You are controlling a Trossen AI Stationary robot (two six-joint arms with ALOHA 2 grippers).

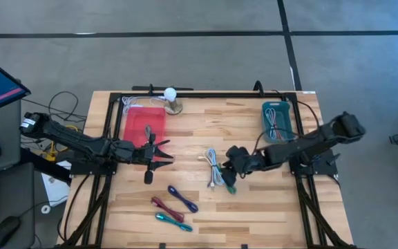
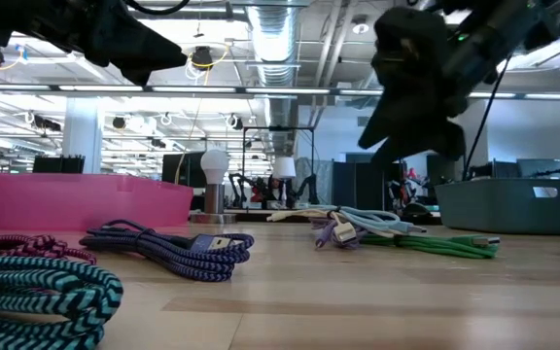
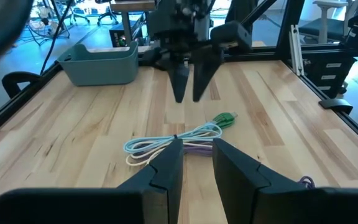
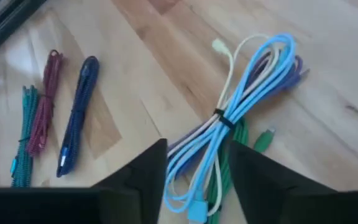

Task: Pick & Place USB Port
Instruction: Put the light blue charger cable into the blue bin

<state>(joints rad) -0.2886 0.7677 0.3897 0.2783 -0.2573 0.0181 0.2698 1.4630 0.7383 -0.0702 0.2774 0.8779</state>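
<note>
Your light blue USB cable bundle (image 1: 213, 166) is lying flat on the bench near the middle, a bit toward the right edge, tangled up with a purple cable (image 4: 294, 65) and a green cable (image 1: 229, 184) touching it. Your right gripper (image 1: 229, 164) is hovering right over that pile, fingers spread on either side of the blue bundle in the wrist view, not pinching anything. Toward the front edge you've got the dark blue cable (image 1: 183, 198), maroon cable (image 1: 167, 207) and teal cable (image 1: 173, 222) lying side by side. Your left gripper (image 1: 160, 150) sits above the front edge of the pink tray (image 1: 135, 123) near the back-left corner, fingers partly apart, holding nothing. The grey bin (image 1: 278, 121) is at the back-right corner.
</note>
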